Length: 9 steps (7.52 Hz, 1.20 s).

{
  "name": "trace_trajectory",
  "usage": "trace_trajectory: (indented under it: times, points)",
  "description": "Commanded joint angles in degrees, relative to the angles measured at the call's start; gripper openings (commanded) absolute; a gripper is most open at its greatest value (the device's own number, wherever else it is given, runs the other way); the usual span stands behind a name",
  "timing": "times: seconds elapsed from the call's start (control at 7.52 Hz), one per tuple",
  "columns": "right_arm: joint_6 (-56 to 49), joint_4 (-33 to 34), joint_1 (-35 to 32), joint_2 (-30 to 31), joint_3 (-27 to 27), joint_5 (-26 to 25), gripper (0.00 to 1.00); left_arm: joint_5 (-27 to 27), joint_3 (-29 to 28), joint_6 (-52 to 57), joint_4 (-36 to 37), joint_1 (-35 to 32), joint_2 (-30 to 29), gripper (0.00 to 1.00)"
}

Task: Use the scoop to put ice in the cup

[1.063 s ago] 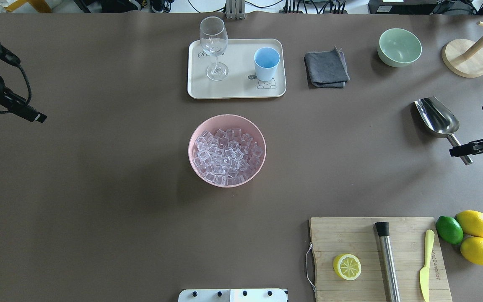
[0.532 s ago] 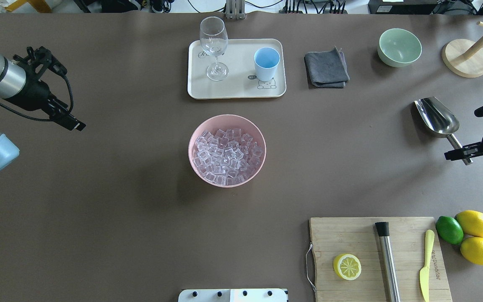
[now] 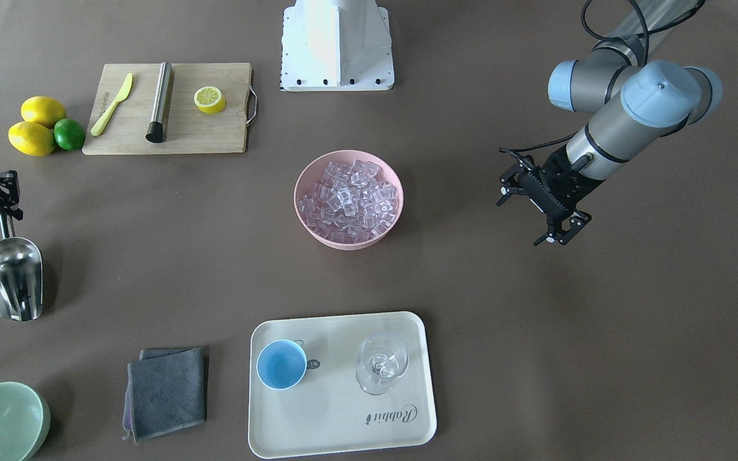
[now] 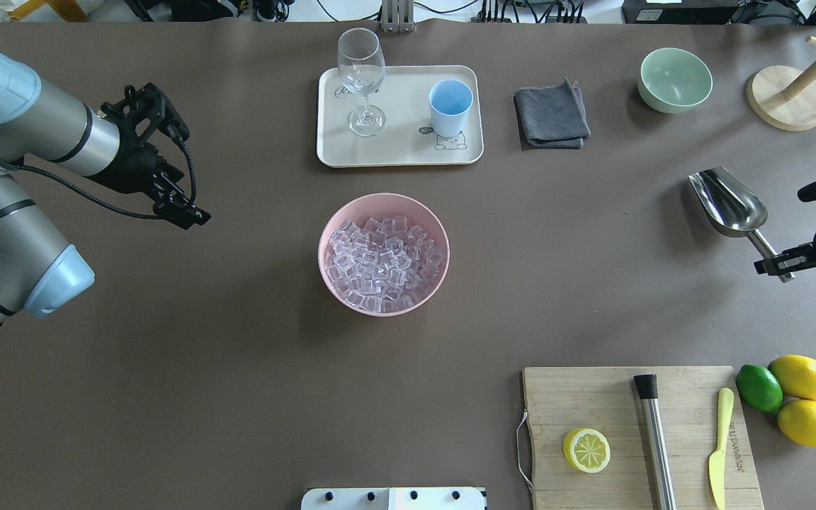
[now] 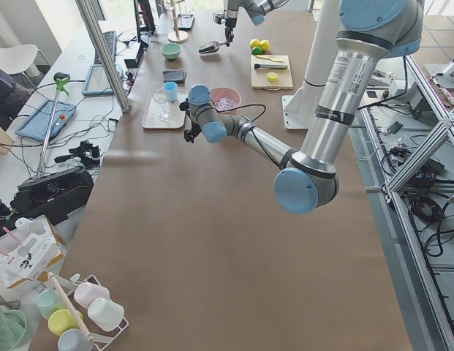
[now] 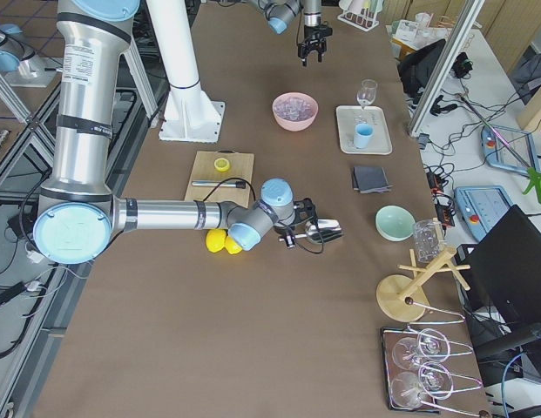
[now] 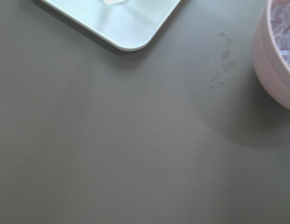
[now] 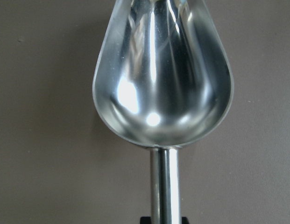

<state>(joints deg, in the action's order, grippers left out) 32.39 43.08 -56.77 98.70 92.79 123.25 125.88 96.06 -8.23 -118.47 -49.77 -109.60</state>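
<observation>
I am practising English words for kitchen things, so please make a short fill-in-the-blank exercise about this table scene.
1. The ice lies in a bowl of ____ colour.
2. The cup stands on the tray beside a wine ____.
3. The right gripper is shut on the handle of the scoop, whose trough is ____.
Missing words: pink; glass; empty.

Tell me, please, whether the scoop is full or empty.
Empty: the scoop shows only bare shiny steel inside in the right wrist view, and the ice lies in the pink bowl.
</observation>
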Motion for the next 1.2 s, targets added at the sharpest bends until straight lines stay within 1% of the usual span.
trace_trajectory:
  times: [0.0,0.13,0.27,0.4,0.53,0.66,0.8,0.93,1.06]
  points:
    - [-8.7,10.0,-3.7,1.1,10.6,2.4,0.00,-1.5,1.8,11.6,-1.3,3.7,-0.9,0.99]
    - [-18.2,16.0,-5.0,0.9,15.4,2.5,0.00,-2.1,1.8,17.3,-3.6,4.9,-0.9,0.99]
    - [-24.0,24.3,-5.4,0.3,20.9,1.7,0.00,-2.2,2.0,17.5,-4.0,6.5,-1.0,0.99]
    - [-27.7,30.9,-5.6,-1.1,23.7,-1.5,0.00,-2.2,1.8,17.7,-4.5,9.1,-1.5,0.99]
    - [-28.7,35.4,-5.6,-1.3,27.4,-3.5,0.00,-2.3,1.5,17.8,-4.7,12.0,-2.3,0.99]
    - [-28.7,38.3,-5.6,-3.7,29.1,-3.9,0.00,-2.3,-0.2,18.4,-5.0,13.5,-3.8,0.99]
    - [-29.0,44.7,-4.8,-9.0,29.2,-4.3,0.00,-2.4,-2.4,21.2,-6.6,14.8,-5.6,0.99]
    - [-32.4,52.6,-2.5,-15.1,29.9,-4.9,0.00,-2.3,-3.0,21.4,-6.8,14.9,-6.1,0.99]
    - [-38.3,61.6,1.6,-22.9,30.0,-7.9,0.00,-2.4,-5.7,22.6,-8.4,15.2,-7.5,0.99]
